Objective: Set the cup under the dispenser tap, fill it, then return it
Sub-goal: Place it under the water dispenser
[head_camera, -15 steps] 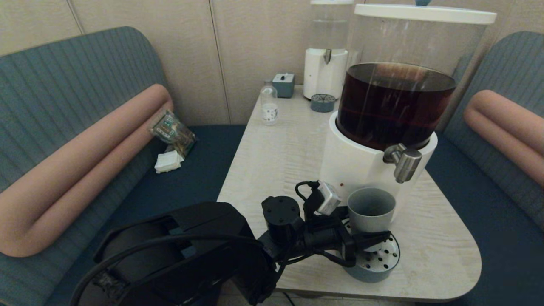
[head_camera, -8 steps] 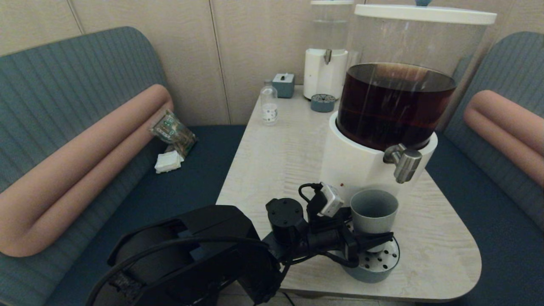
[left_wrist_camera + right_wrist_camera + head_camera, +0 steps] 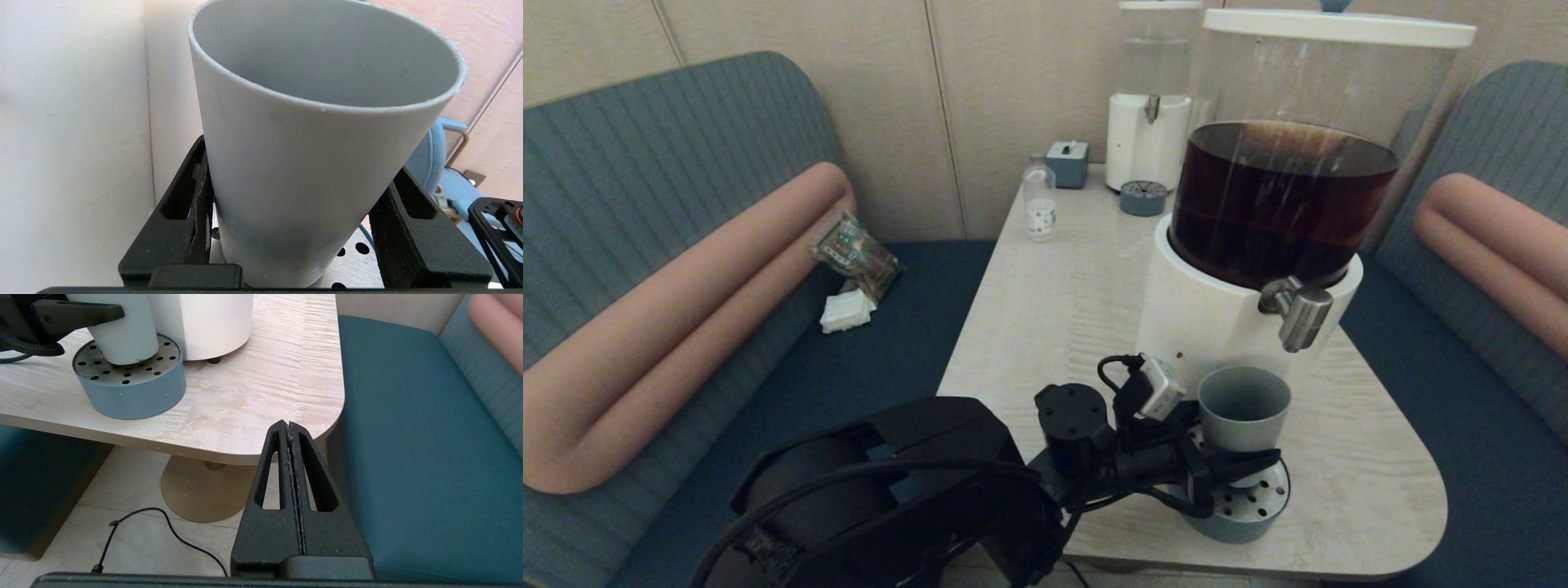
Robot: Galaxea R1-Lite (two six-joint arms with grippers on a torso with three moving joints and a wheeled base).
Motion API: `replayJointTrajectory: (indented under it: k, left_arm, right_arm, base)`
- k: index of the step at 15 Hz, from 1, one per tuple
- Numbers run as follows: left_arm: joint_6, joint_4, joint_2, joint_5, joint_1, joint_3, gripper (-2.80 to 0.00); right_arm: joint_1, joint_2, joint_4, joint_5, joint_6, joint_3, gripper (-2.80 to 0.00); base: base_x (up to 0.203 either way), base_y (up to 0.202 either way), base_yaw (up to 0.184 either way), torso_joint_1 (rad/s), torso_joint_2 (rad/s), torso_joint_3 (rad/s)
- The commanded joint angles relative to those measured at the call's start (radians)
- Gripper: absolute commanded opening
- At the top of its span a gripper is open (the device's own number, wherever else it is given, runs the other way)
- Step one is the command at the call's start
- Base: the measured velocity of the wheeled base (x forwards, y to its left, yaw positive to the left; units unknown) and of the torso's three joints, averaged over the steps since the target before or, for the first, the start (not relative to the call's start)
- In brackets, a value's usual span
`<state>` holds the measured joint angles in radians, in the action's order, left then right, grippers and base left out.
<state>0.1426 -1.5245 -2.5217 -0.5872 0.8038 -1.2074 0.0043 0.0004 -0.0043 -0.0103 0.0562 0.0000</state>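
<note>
The grey-blue cup [image 3: 1244, 418] stands upright and empty over the perforated drip tray [image 3: 1262, 498]. It sits below and a little left of the steel dispenser tap [image 3: 1298, 314] of the big dispenser of dark liquid [image 3: 1278, 204]. My left gripper [image 3: 1232, 449] reaches in from the left and is shut on the cup's lower half. In the left wrist view the cup [image 3: 286, 122] fills the gap between the black fingers [image 3: 196, 196] of the left gripper [image 3: 300, 159]. The cup's base [image 3: 122, 355] meets the tray top. My right gripper [image 3: 289, 425] is shut and empty, low beside the table's front right corner.
The dispenser's white base [image 3: 1209, 318] is right behind the cup. At the back of the table [image 3: 1054, 294] are a small clear bottle [image 3: 1039, 204], a grey box [image 3: 1067, 162], a smaller dispenser [image 3: 1147, 122] and its small tray [image 3: 1143, 197]. Benches flank the table.
My left gripper has barely moved the cup. The grip is unchanged.
</note>
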Motion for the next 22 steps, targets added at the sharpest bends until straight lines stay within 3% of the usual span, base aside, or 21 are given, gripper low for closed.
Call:
replayJointTrajectory:
  k: [1, 2, 3, 13, 22]
  left_arm:
    - [0.002, -0.006, 0.000, -0.003, 0.000, 0.002, -2.80]
    - [0.002, -0.006, 0.000, -0.003, 0.000, 0.002, -2.80]
    - [0.002, -0.006, 0.000, -0.003, 0.000, 0.002, 0.00]
    - [0.006, -0.006, 0.014, -0.003, 0.006, 0.011, 0.00]
    - [0.000, -0.006, 0.054, -0.002, 0.003, 0.088, 0.00]
  right_arm:
    - [0.000, 0.000, 0.000, 0.000, 0.001, 0.000, -2.80]
    - [0.000, 0.000, 0.000, 0.000, 0.001, 0.000, -2.80]
    - [0.000, 0.000, 0.000, 0.000, 0.001, 0.000, -2.80]
    - [0.000, 0.000, 0.000, 0.000, 0.001, 0.000, -2.80]
    - [0.000, 0.000, 0.000, 0.000, 0.001, 0.000, -2.80]
  base:
    - [0.000, 0.000, 0.000, 0.000, 0.00, 0.000]
    - [0.000, 0.000, 0.000, 0.000, 0.00, 0.000]
    - [0.000, 0.000, 0.000, 0.000, 0.00, 0.000]
    - [0.000, 0.000, 0.000, 0.000, 0.00, 0.000]
    - [0.000, 0.000, 0.000, 0.000, 0.00, 0.000]
